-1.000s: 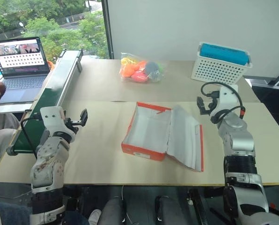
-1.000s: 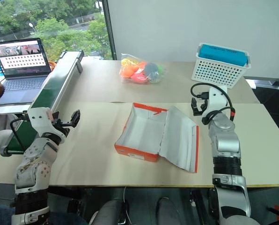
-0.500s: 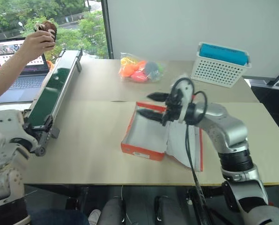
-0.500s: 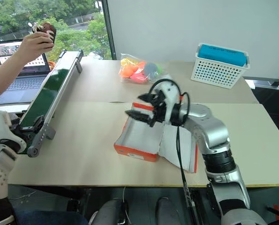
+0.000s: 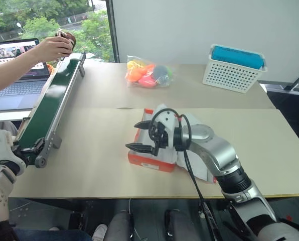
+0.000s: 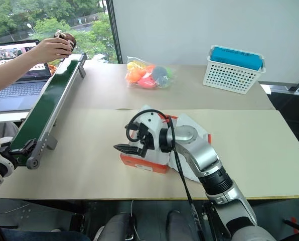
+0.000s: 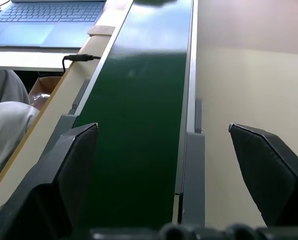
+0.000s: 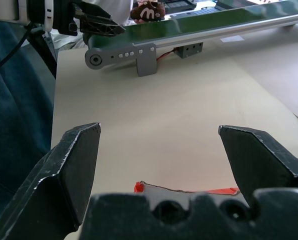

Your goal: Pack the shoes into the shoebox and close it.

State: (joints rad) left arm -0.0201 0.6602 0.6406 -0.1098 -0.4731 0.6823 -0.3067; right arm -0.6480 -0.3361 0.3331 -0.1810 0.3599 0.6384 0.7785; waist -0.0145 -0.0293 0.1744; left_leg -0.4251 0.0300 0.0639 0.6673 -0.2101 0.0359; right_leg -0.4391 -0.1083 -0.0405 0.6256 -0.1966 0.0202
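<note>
Orange-red shoebox (image 5: 150,159) open and empty on the pale wooden surface (image 5: 99,145).
Right tool (image 5: 143,135) has swung across over the box, fingers spread; left tool (image 7: 184,165) has pulled back to the green conveyor's (image 5: 51,103) near end, spread too. A person's hand (image 5: 54,47) (by the window) brings one shoe (image 5: 68,37) to its far end, so packing hasn't begun.

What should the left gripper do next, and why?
Probably wait open at the near end of the belt: a hand is setting a shoe at its far end, and the left gripper is empty there.
</note>
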